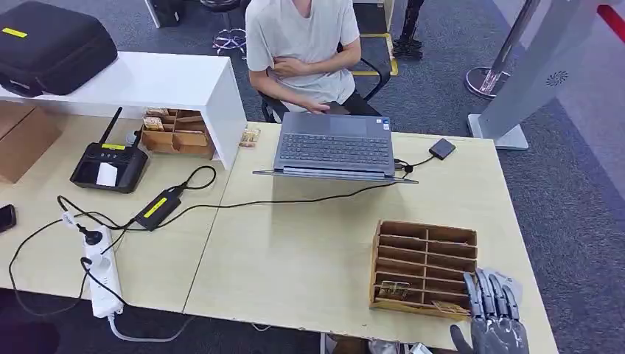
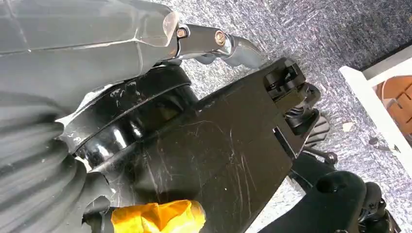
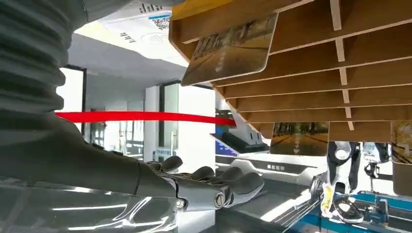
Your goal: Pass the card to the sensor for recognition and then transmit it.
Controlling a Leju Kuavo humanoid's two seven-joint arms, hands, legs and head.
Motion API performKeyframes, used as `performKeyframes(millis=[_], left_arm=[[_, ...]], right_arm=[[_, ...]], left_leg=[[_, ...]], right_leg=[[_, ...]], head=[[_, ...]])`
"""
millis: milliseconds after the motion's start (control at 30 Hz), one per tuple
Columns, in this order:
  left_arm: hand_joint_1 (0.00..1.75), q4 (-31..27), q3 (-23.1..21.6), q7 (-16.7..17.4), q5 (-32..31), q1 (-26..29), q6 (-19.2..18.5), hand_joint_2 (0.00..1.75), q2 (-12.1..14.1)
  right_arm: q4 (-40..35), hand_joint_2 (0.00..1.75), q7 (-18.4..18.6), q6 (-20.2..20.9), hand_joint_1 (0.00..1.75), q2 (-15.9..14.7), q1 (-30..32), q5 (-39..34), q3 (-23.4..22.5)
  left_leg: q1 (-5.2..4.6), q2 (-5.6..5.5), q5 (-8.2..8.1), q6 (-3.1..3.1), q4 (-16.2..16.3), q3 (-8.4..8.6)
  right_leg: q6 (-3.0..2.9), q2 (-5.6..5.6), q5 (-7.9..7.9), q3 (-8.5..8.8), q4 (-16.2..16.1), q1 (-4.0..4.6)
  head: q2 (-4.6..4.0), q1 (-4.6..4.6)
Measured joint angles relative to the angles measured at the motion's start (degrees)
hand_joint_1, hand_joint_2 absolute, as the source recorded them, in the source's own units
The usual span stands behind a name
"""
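Wooden desk (image 1: pixel 295 251) was seen, right hand (image 1: pixel 492 317) held empty, fingers apart, at five o'clock beside the card box (image 1: pixel 424 267), likely to pick a card (image 1: pixel 392 289).

No word or number can be read anywhere. The black case (image 1: pixel 51 46) carries a yellow label, the black charger brick (image 1: pixel 157 207) a yellow strip, and the black terminal (image 1: pixel 110 165) a yellow sticker, all too small to make out. In the right wrist view, a white card (image 3: pixel 141 24) reader bears a QR code, a round symbol and blurred lines of print.
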Motion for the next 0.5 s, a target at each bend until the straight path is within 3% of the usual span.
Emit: performKeyframes(millis=[367,400,500], left_arm=[[0.00,0.0,0.0,-0.1,0.0,0.0,0.0,1.75,0.0],[0.00,0.0,0.0,-0.1,0.0,0.0,0.0,1.75,0.0],[0.00,0.0,0.0,-0.1,0.1,0.0,0.0,1.75,0.0]], right_arm=[[0.1,1.75,0.0,0.0,0.00,0.0,0.0,0.0,0.0],[0.2,1.75,0.0,0.0,1.68,0.0,0.0,-0.1,0.0],[0.5,1.75,0.4,0.0,1.75,0.0,0.0,-0.3,0.1]], left_leg=[[0.00,0.00,0.00,0.00,0.0,0.00],[0.00,0.00,0.00,0.00,0.0,0.00],[0.00,0.00,0.00,0.00,0.0,0.00]], right_leg=[[0.00,0.00,0.00,0.00,0.0,0.00],[0.00,0.00,0.00,0.00,0.0,0.00],[0.00,0.00,0.00,0.00,0.0,0.00]], head=[[0.00,0.00],[0.00,-0.02],[0.00,0.00]])
